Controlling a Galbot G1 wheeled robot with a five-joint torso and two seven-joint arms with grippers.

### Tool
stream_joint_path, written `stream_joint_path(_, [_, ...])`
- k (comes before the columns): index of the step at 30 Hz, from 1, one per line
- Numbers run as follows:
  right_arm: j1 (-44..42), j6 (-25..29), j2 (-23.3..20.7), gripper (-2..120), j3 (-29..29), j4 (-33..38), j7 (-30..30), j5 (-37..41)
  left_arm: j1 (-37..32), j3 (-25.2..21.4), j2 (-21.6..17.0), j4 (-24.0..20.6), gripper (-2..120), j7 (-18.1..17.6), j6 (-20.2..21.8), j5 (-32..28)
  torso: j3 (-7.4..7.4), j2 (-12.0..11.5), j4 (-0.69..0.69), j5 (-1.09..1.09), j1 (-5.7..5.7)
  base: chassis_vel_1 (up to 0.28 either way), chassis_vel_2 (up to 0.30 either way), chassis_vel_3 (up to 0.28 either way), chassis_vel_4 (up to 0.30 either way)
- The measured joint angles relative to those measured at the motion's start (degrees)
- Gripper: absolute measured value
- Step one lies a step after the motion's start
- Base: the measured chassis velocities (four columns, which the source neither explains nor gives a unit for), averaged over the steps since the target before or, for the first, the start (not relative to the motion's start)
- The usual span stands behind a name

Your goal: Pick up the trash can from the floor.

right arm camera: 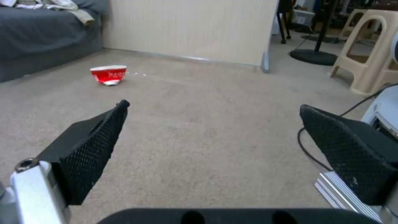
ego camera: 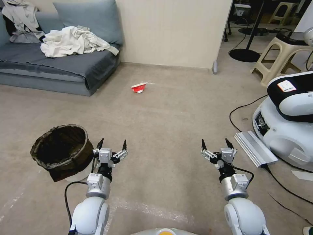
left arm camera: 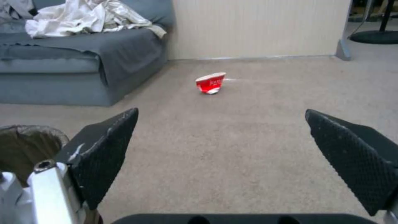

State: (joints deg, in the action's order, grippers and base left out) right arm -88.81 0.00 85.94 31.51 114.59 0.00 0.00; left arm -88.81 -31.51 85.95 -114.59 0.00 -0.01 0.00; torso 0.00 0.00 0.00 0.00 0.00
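Trash can (ego camera: 62, 148) beside left gripper (ego camera: 111, 144), crushed cup (ego camera: 139, 87) beyond

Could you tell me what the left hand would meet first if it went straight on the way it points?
Probably nothing soon: the left hand points over bare floor. The cup lies far ahead, the trash can off beside the hand.

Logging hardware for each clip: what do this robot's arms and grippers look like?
Both arms are glossy white and rounded, narrowing to silver metal wrist blocks with a black collar. A black cable loops beside each wrist. The left gripper and right gripper each carry two black, pointed, wedge-shaped fingers with a dimpled grip texture on silver mounts.
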Motion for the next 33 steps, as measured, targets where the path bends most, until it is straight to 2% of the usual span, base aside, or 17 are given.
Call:
stream_joint_path(25, [-0.2, -0.14, 0.03, 100, 0.14, 0.3, 0.0, 0.12, -0.2, -0.08, -0.01, -0.32, 100, -0.03, 0.11, -0.34, 0.0, 0.0, 0.0, 0.0, 0.0, 0.0, 0.0, 0.0, 0.0])
stream_joint_path(27, [-1.26, -1.0, 0.27, 100, 1.0, 2.6, 0.2, 1.12, -1.11, -0.53, -0.1, -2.74, 100, -0.26, 1.01, -2.03, 0.0, 0.0, 0.0, 0.0, 0.0, 0.0, 0.0, 0.0, 0.0])
stream_joint_path(28, [-2.78, -2.29, 0.59, 100, 2.24, 5.7, 0.71, 2.54, -2.67, -1.34, -0.31, -6.55, 100, -0.73, 2.61, -4.84, 0.0, 0.0, 0.0, 0.0, 0.0, 0.0, 0.0, 0.0, 0.0])
stream_joint_path(31, [-3.9, -3.24, 0.85, 100, 3.15, 8.02, 1.1, 3.62, -3.64, -1.83, -0.45, -8.92, 100, -1.02, 3.57, -6.62, 0.0, 0.0, 0.0, 0.0, 0.0, 0.0, 0.0, 0.0, 0.0])
stream_joint_path(33, [-6.63, -5.58, 1.47, 100, 5.34, 13.65, 2.02, 6.23, -6.21, -3.15, -0.78, -15.28, 100, -1.8, 6.2, -11.29, 0.0, 0.0, 0.0, 0.0, 0.0, 0.0, 0.0, 0.0, 0.0])
